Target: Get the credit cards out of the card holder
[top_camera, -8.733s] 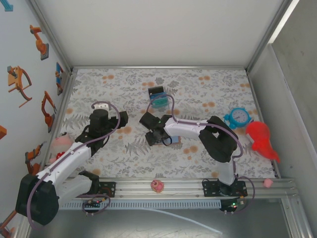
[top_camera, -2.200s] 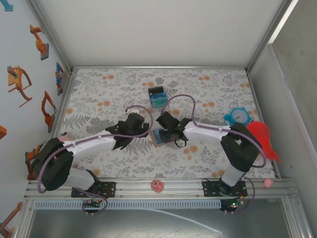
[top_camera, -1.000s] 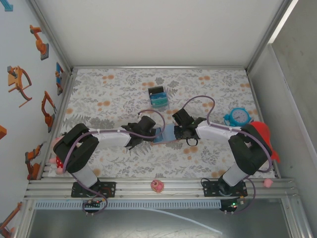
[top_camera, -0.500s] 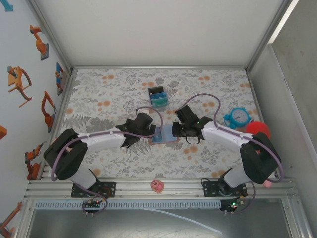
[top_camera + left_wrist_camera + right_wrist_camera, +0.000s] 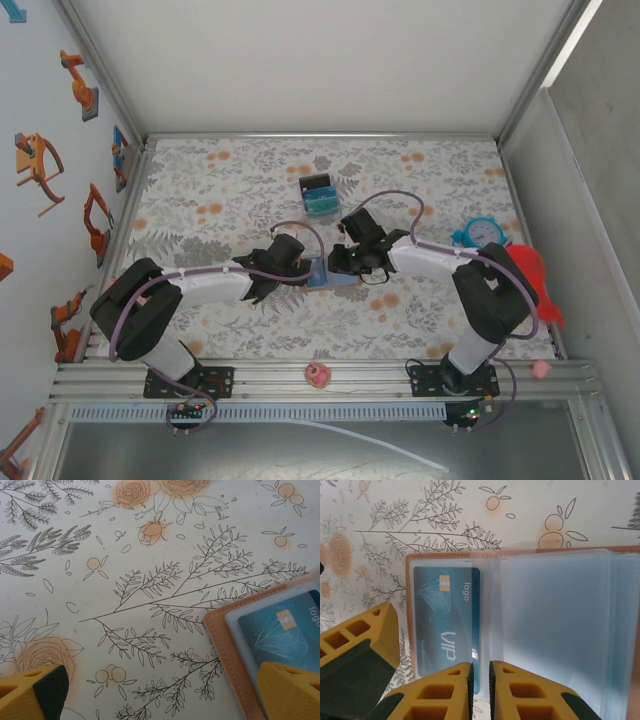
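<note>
While the card holder (image 5: 555, 620) lies open, right gripper (image 5: 480, 680) sits nearly closed over it; left gripper (image 5: 162, 690) stands wide at its edge.

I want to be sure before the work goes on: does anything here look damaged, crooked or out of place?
Nothing stands out. The card holder lies open and flat on the table, and the blue card sits straight in its clear pocket.

I am working in a lab test cell: white panels (image 5: 320, 60) are boxing me in, an aluminium rail (image 5: 330, 372) is running at six o'clock, robot stickers (image 5: 38, 165) are lining nine o'clock.
</note>
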